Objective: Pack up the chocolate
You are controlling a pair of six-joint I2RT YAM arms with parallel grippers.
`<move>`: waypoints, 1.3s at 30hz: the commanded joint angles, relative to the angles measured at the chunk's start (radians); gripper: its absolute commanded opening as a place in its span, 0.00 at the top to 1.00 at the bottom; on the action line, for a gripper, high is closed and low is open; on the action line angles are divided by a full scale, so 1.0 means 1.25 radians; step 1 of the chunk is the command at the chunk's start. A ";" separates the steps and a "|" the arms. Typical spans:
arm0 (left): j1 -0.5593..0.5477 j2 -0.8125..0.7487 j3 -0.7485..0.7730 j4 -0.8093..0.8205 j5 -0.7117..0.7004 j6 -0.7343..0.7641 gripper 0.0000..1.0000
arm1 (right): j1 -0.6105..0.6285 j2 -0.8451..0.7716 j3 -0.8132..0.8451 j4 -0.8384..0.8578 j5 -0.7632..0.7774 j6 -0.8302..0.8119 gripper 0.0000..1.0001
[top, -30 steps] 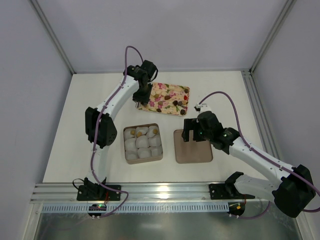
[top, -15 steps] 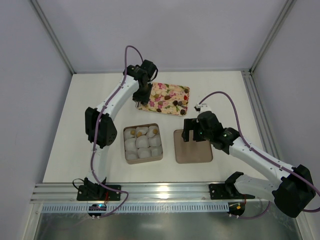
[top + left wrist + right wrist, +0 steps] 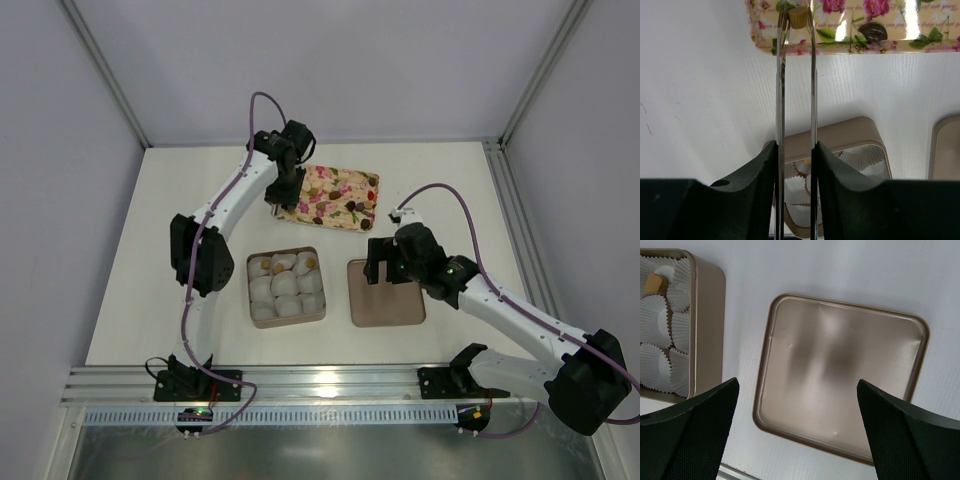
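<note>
My left gripper [image 3: 276, 203] has long thin metal fingers, and their tips [image 3: 798, 22] are open around a tan chocolate [image 3: 799, 17] at the near-left corner of the floral tray [image 3: 340, 180]. A dark chocolate [image 3: 874, 32] lies on the tray [image 3: 855, 47] to its right, and several more pieces [image 3: 357, 207] lie on it in the top view. The square brown box [image 3: 252, 300] holds white paper cups, three of them with tan pieces [image 3: 310, 262]. One of these pieces shows in the right wrist view [image 3: 655, 282]. My right gripper [image 3: 385, 268] is open and empty above the box lid [image 3: 840, 375].
The lid [image 3: 386, 300] lies upside down just right of the box. The box also shows in the left wrist view [image 3: 850, 132] and the right wrist view [image 3: 710, 330]. White walls and metal frame posts ring the table, and a metal rail [image 3: 330, 380] runs along the near edge.
</note>
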 commanded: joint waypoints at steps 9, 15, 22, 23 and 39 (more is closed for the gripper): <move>0.003 -0.057 -0.018 0.003 0.003 0.006 0.64 | -0.002 -0.027 -0.012 0.019 -0.001 0.008 0.00; 0.001 -0.057 -0.036 0.010 0.009 0.004 0.64 | -0.002 -0.029 -0.016 0.021 -0.003 0.009 0.00; 0.001 -0.051 -0.036 0.018 0.013 0.000 0.65 | -0.002 -0.033 -0.018 0.020 0.000 0.008 0.00; 0.003 -0.047 -0.035 0.019 0.013 0.000 0.64 | -0.002 -0.033 -0.019 0.019 0.002 0.008 0.00; 0.003 -0.011 0.004 0.013 0.014 -0.001 0.67 | -0.002 -0.038 -0.017 0.008 0.010 0.001 0.00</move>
